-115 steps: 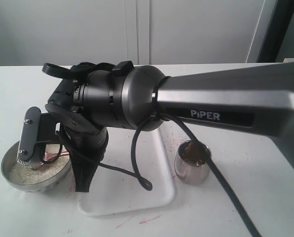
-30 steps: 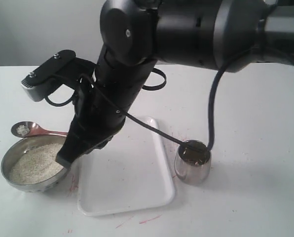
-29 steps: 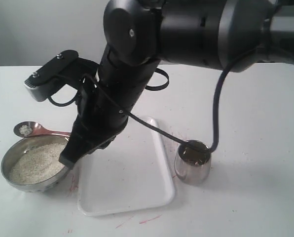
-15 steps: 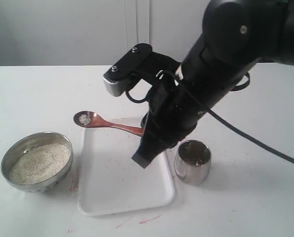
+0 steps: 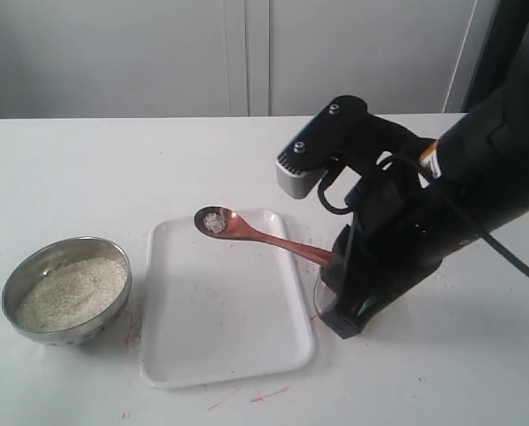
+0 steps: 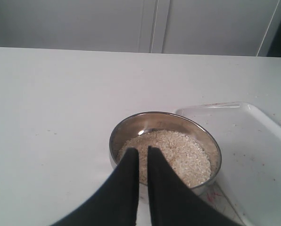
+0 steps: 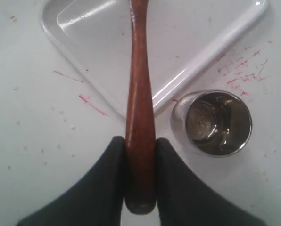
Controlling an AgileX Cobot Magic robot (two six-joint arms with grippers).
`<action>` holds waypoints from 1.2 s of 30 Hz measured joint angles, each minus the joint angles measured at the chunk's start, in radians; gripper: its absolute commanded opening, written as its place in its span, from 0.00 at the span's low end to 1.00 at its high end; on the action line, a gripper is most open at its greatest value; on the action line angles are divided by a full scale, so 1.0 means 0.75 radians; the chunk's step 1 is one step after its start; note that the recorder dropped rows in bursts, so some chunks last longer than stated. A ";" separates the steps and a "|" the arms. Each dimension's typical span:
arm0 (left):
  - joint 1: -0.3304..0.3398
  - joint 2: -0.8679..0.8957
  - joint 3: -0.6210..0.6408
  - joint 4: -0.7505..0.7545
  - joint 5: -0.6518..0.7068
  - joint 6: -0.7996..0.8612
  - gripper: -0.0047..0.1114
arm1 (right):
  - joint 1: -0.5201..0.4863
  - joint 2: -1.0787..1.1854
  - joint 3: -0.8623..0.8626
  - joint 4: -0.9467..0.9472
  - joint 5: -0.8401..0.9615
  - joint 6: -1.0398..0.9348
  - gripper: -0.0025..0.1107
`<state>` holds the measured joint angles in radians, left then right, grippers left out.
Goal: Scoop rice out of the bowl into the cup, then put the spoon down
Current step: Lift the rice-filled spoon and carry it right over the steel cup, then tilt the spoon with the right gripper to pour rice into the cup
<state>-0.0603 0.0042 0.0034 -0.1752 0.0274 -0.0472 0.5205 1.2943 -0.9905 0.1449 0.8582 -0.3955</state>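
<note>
spoon [image 5: 257, 233] crosses tray [image 5: 229, 377] edge, near cup [image 7: 211, 123]

A white tray [image 5: 220, 324] lies on the red-flecked white table [image 5: 87, 169].

No lettering, brand, number or sign can be read in any of these views

1. The table [image 5: 87, 169] behind and left of the bowl [image 5: 74, 334] is open; a hand can pass there.
2. Nothing hangs over the bowl's mouth.
3. The near half of the tray [image 5: 220, 328] is bare.
4. The spoon [image 5: 256, 232] reaches in the air across the tray's far right corner and bars that way.
5. The right arm [image 5: 477, 169] and right gripper [image 7: 139, 141] block the exterior view's sight of the cup [image 7: 178, 113], which stands just beside the tray's edge.
</note>
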 measured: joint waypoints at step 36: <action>0.000 0.000 0.000 0.000 0.000 0.000 0.16 | -0.056 -0.365 0.310 -0.435 0.071 0.379 0.02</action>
<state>-0.0603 0.0042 0.0034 -0.1752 0.0274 -0.0472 0.4783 1.0205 -0.7579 -0.1814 0.9112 -0.1111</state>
